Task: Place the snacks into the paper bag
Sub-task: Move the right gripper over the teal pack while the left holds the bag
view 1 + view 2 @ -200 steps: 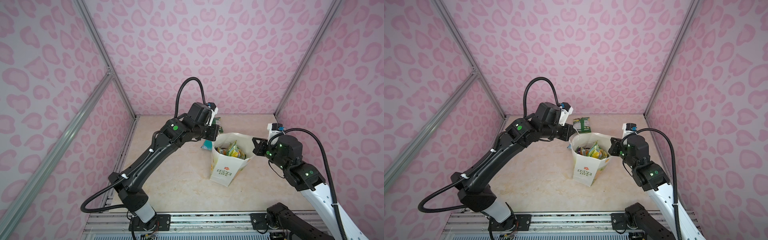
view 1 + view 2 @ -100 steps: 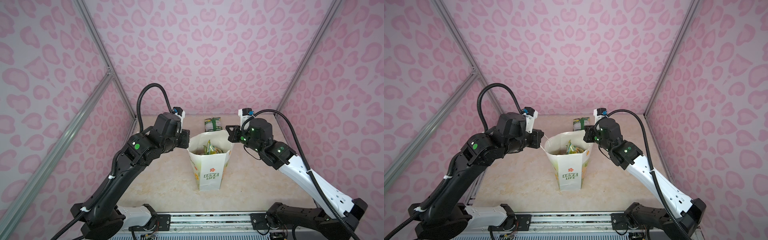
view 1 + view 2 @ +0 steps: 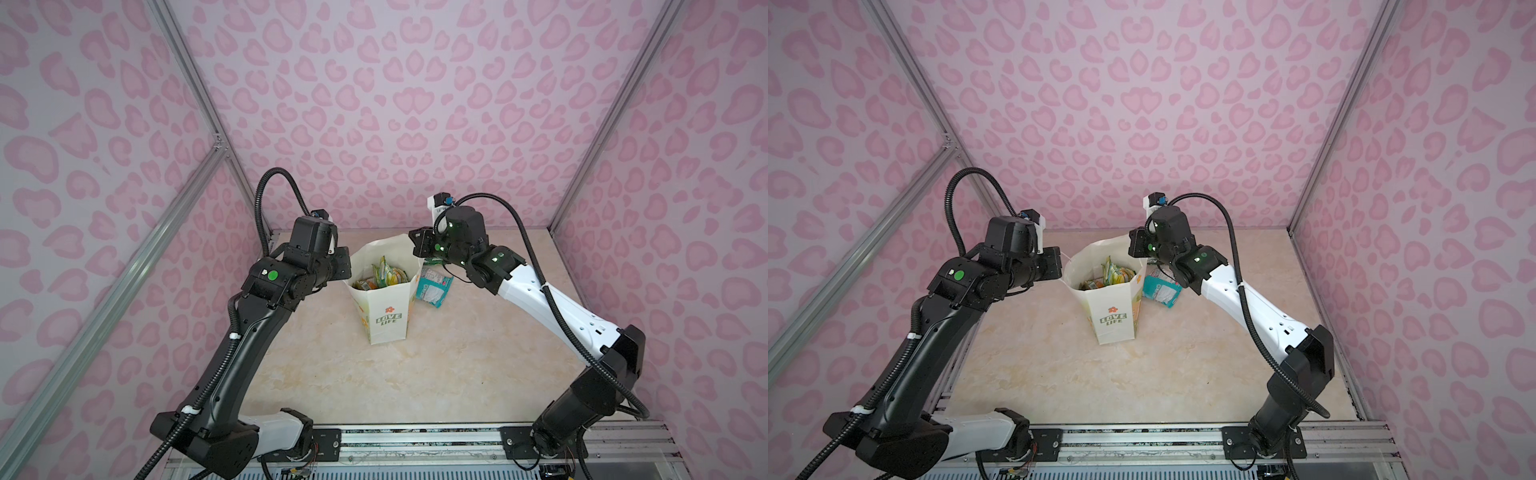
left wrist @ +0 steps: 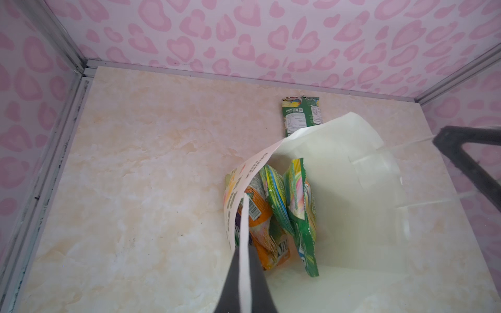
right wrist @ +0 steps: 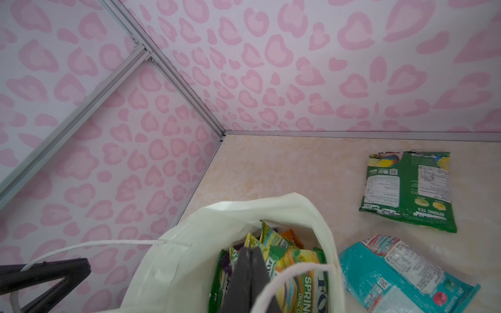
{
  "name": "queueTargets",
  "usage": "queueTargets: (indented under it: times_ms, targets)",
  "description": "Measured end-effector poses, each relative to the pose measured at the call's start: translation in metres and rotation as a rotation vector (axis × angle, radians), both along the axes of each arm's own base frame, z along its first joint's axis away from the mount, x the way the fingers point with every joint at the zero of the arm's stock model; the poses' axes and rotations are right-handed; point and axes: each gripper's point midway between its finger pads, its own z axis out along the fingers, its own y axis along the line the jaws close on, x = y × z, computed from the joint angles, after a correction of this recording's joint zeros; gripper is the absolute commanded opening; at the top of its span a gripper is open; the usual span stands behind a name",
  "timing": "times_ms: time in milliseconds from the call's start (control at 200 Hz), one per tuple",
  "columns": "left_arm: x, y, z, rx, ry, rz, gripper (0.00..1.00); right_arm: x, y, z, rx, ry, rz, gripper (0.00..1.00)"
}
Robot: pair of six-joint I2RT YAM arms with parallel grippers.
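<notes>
White paper bag (image 3: pixel 384 320) stands upright near the middle of the beige counter (image 3: pixel 436 382), its green "LOVE LIFE" print facing the front in both top views and its mouth held wide. Left pincer (image 3: pixel 347 266) sits at the bag's left rim, clamped tight on a white cord handle (image 4: pixel 244 230) — the left wrist view shows the cord running straight between its dark fingers (image 4: pixel 259 284). Right pincer (image 3: pixel 417 250) is at the opposite rim, also pinched together. The other cord handle (image 5: pixel 303 268) loops across its fingers in the right wrist view, and in the left wrist view the cord leads up to its tip, so it grips that handle. Inside the bag several snacks (image 4: pixel 295 206) stand on edge — green-yellow packets with an orange one (image 4: pixel 261 225) beside them. Two packets lie flat on the counter outside: a teal-white packet (image 5: pixel 401 279) just beside the bag's right side, and a dark green packet (image 5: pixel 409 189) a little farther back
</notes>
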Motion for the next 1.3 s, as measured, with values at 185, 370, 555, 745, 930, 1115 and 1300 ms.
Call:
queueTargets:
  times_ms: [185,370,555,745,930,1115,1300]
  targets:
    - [0.009,-0.003,-0.039,-0.015,0.057,-0.005,0.03,-0.004,0.008,-0.023,-0.014,0.029,0.016,0.02]
    - [0.005,-0.004,-0.028,-0.070,0.019,-0.022,0.03,-0.011,0.005,-0.010,-0.005,0.003,0.010,0.14]
    - [0.010,-0.002,-0.002,-0.114,-0.034,-0.010,0.03,-0.014,0.013,0.014,0.009,-0.029,0.018,0.46]
    - [0.008,0.005,0.002,-0.129,-0.035,0.003,0.03,-0.016,0.008,0.022,-0.011,-0.032,-0.011,0.73]
    - [0.008,0.012,-0.006,-0.119,-0.029,0.011,0.03,-0.021,-0.007,0.039,-0.045,-0.059,-0.045,0.84]
    - [0.006,0.019,-0.009,-0.137,-0.039,0.015,0.03,-0.029,-0.025,0.051,-0.085,-0.083,-0.059,0.88]
    - [-0.002,0.020,-0.006,-0.157,-0.064,-0.004,0.03,-0.019,-0.075,0.024,-0.154,-0.043,-0.139,0.91]
